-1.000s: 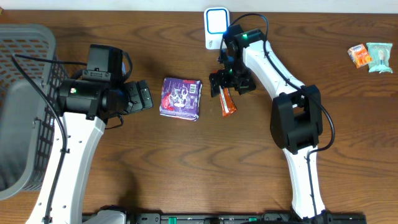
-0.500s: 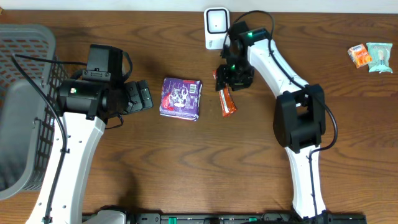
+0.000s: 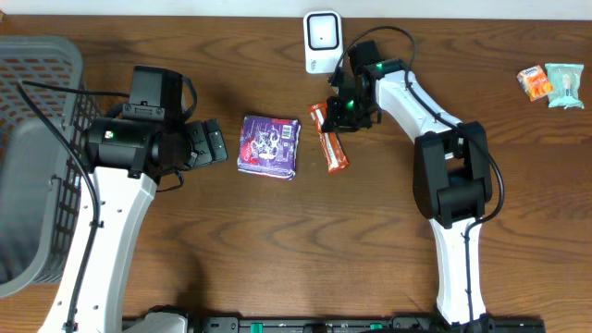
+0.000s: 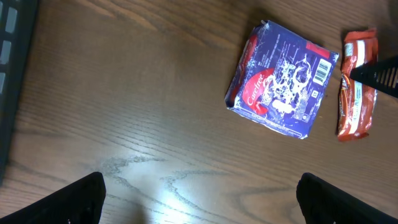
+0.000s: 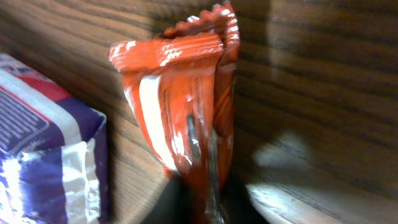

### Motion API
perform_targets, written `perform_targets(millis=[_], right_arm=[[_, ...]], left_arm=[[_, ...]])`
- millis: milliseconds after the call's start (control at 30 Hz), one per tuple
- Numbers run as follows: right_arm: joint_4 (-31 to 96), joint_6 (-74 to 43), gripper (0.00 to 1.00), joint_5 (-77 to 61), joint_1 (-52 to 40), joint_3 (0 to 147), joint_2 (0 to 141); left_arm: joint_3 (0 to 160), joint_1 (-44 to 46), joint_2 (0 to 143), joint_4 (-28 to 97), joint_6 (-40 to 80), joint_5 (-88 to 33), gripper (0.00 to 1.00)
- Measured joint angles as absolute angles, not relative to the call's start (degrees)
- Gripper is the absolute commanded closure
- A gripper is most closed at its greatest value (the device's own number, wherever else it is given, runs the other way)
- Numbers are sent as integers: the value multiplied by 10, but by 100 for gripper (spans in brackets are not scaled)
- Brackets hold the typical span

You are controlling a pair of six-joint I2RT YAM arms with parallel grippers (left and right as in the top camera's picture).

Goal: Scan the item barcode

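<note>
One white scanner [image 3: 321, 37] is pictured; below it, one orange snack bar [image 3: 331, 148], left of it, one purple packet [image 3: 269, 145] and one grey basket [image 3: 37, 55] are counted, right of it two small snack packets [image 3: 535, 83].

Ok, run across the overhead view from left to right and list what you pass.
Grey basket → left gripper → purple packet → orange snack bar → small orange packet → pale green packet.

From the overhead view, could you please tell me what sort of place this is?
Probably a mock shop checkout: a white barcode scanner, a purple snack pack on the wooden table, and a grey basket at the left.
</note>
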State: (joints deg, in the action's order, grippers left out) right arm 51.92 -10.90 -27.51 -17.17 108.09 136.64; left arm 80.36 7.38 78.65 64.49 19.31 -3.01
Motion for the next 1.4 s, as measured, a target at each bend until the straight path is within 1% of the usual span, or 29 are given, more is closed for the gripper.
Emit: perform_targets(millis=[100, 200, 367, 500, 667, 767, 867, 933, 1033, 1100, 1133, 1200, 1400], right_arm=[[527, -111, 99, -274, -171, 1080, 1365], [563, -111, 99, -251, -172, 1095, 1364], [646, -112, 99, -151, -173, 1156, 1364], [701, -132, 99, 3, -186, 1206, 1351], [756, -192, 99, 257, -238, 1214, 1330], [751, -236, 99, 382, -266, 1185, 1330], [724, -260, 97, 444, -279, 1136, 1332], [695, -270, 96, 459, -282, 1095, 1333], [670, -278, 94, 444, -285, 1047, 1340], [662, -280, 89, 426, -288, 1038, 1342], [659, -281, 86, 412, -291, 1034, 1343], [652, -283, 73, 387, -299, 1034, 1344], [653, -282, 72, 348, -325, 1036, 1344]], left_arm=[[804, 74, 787, 645, 193, -30, 2], [804, 74, 787, 645, 193, -30, 2], [804, 74, 787, 645, 193, -30, 2], [804, 74, 787, 645, 193, -30, 2], [804, 74, 787, 645, 193, -30, 2], [804, 74, 787, 645, 193, -30, 2], [804, 74, 787, 645, 193, -30, 2], [804, 74, 787, 645, 193, -30, 2], [804, 74, 787, 645, 193, -30, 2], [804, 74, 787, 645, 193, -30, 2], [804, 74, 787, 645, 193, -30, 2], [804, 74, 787, 645, 193, -30, 2], [804, 74, 787, 645, 193, -30, 2]])
